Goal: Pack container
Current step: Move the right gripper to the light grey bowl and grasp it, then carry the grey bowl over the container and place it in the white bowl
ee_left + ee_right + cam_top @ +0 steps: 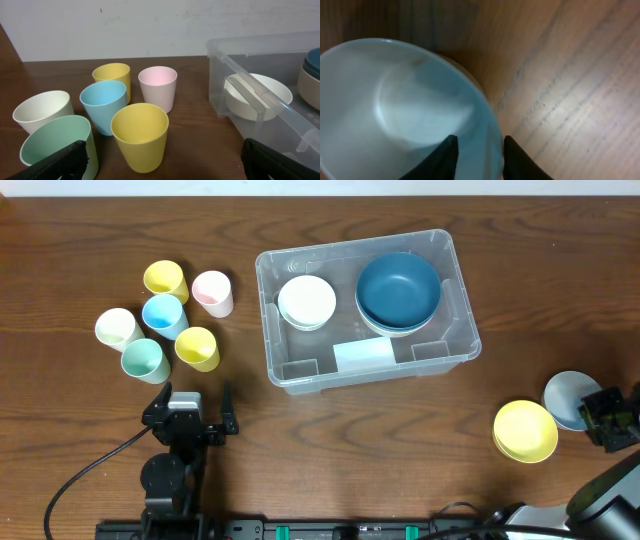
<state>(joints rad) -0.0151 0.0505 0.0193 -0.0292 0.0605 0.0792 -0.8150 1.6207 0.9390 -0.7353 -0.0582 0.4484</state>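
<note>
The clear container (300, 375) stands in the middle of the table, holding a white bowl (306, 301) and stacked dark blue bowls (399, 288); its corner (235, 75) also shows in the left wrist view. My right gripper (607, 418) is at the far right, its fingers (479, 157) astride the rim of a pale blue bowl (566, 395) (395, 100), one inside and one outside, closing on it. A yellow bowl (525, 430) sits beside it. My left gripper (193, 408) (170, 167) is open wide and empty, raised above the table, in front of the cups.
Several cups stand at the left: yellow (165, 278), pink (212, 292), blue (163, 314), white (117, 328), green (144, 361) and a second yellow (197, 348). A white label (362, 356) lies on the container's bottom.
</note>
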